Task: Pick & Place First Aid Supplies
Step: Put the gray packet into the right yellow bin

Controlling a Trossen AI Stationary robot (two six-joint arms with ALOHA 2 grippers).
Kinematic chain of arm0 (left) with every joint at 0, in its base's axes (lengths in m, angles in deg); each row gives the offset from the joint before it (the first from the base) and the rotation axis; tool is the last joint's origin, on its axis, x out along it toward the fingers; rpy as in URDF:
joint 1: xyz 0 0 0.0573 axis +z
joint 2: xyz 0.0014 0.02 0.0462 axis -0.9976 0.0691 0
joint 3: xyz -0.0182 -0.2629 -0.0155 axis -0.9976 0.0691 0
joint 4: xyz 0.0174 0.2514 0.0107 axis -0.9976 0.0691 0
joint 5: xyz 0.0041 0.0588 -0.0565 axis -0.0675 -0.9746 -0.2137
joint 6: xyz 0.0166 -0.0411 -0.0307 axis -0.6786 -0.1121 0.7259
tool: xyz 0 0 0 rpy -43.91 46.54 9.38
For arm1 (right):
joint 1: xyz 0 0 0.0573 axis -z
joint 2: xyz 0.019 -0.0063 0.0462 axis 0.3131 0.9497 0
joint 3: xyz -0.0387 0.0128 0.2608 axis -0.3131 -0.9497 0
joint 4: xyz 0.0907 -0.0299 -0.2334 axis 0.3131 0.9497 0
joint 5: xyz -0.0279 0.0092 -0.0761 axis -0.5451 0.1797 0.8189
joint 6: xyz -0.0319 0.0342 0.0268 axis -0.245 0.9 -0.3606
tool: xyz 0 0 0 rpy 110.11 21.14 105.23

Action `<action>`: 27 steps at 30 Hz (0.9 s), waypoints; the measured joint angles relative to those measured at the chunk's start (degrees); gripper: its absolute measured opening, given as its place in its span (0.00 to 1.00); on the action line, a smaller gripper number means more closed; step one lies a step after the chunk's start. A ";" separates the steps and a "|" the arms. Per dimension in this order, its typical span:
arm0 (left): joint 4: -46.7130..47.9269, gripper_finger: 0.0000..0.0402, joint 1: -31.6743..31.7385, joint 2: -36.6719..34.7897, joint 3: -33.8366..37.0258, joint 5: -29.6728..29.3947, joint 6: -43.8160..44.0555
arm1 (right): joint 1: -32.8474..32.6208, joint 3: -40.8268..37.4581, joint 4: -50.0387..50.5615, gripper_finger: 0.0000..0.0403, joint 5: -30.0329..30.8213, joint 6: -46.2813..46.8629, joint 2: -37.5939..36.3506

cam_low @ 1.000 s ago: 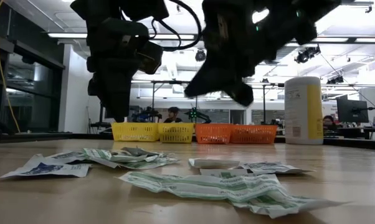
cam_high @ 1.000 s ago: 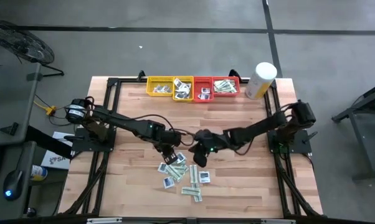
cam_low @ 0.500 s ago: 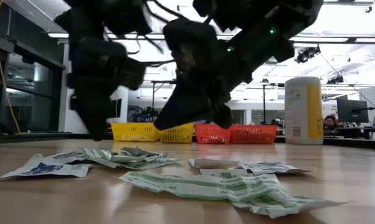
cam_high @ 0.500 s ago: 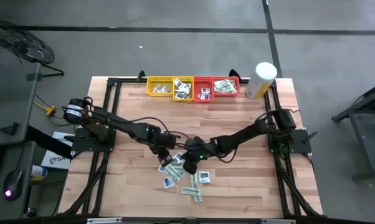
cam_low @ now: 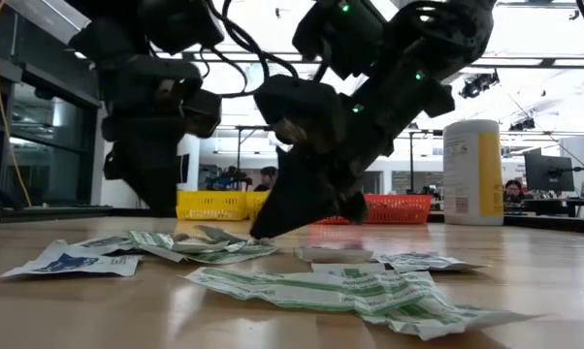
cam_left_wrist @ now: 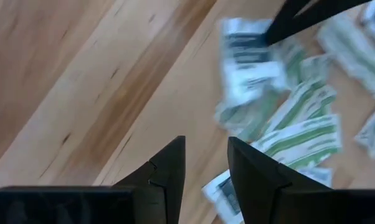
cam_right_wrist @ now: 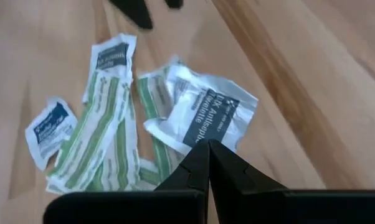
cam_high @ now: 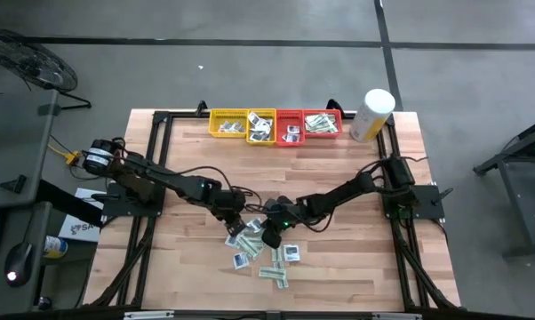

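The first aid supplies (cam_high: 260,251) lie in a loose pile on the wooden table, near its front middle: white-and-green strips (cam_right_wrist: 106,140) and small white squares with a dark blue centre (cam_right_wrist: 207,115). My right gripper (cam_right_wrist: 208,149) is shut and slants down, its tip at the edge of one such square in the pile's far part (cam_high: 269,238). My left gripper (cam_left_wrist: 206,155) is open with nothing between its fingers. It hovers over bare wood just left of the pile (cam_high: 236,218). My right gripper's shut fingertips (cam_right_wrist: 200,155) stand at the near edge of a white square packet (cam_right_wrist: 194,134), slanting down from the table's right side. Whether they touch the packet I cannot tell. The packet lies flat on the pile.
Two yellow trays (cam_high: 230,123) and two red trays (cam_high: 321,123) with packets in them stand in a row at the far edge. A white-and-yellow canister (cam_high: 371,114) stands to their right. Bare wood lies between the pile and the trays.
My right gripper has come down and toward the table's left and near edges, onto the pile, and stayed shut. My left gripper has sunk a little and drawn toward the left edge. The packets lie as before.
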 joint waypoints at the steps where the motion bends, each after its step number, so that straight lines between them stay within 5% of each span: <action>1: -0.60 0.30 0.00 0.00 -0.07 -0.23 0.00 | 0.03 0.14 -0.59 0.00 0.03 -0.05 0.50; 27: -4.68 0.30 0.98 2.54 -0.11 -7.15 8.53 | 2.97 0.03 -1.70 0.00 -1.50 3.05 1.87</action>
